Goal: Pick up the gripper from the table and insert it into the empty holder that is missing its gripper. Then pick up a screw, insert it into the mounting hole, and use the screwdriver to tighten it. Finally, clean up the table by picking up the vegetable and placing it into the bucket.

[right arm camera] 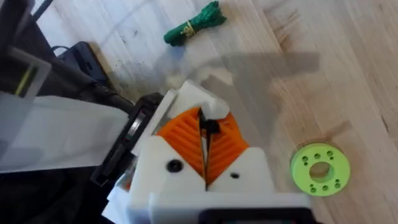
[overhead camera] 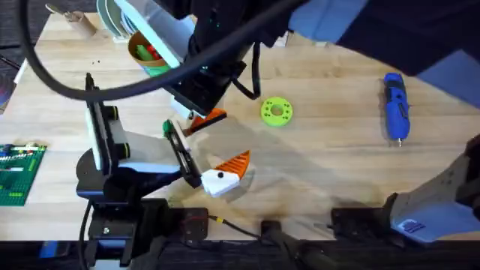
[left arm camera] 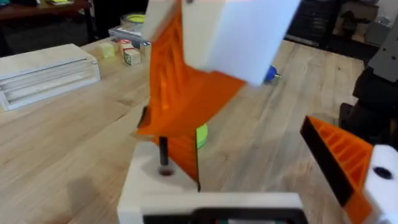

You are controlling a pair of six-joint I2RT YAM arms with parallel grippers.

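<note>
The bucket [overhead camera: 156,69] stands at the table's [overhead camera: 337,157] far left edge, its round yellow rim around red and green pieces. The right gripper [right arm camera: 206,146] is clenched: its ribbed orange pads [right arm camera: 180,134] pinch a thin dark screw [right arm camera: 211,127] above the hole of the white plastic holder [left arm camera: 146,180]. An orange wedge [left arm camera: 183,155] stands on that holder; whether it is seated cannot be told. The left gripper [left arm camera: 273,186] is spread wide, grasping nothing. The green vegetable [right arm camera: 193,25] lies on the wood. The blue cylindrical screwdriver [overhead camera: 396,105] lies far right, the lime disc [overhead camera: 277,112] mid-table.
</note>
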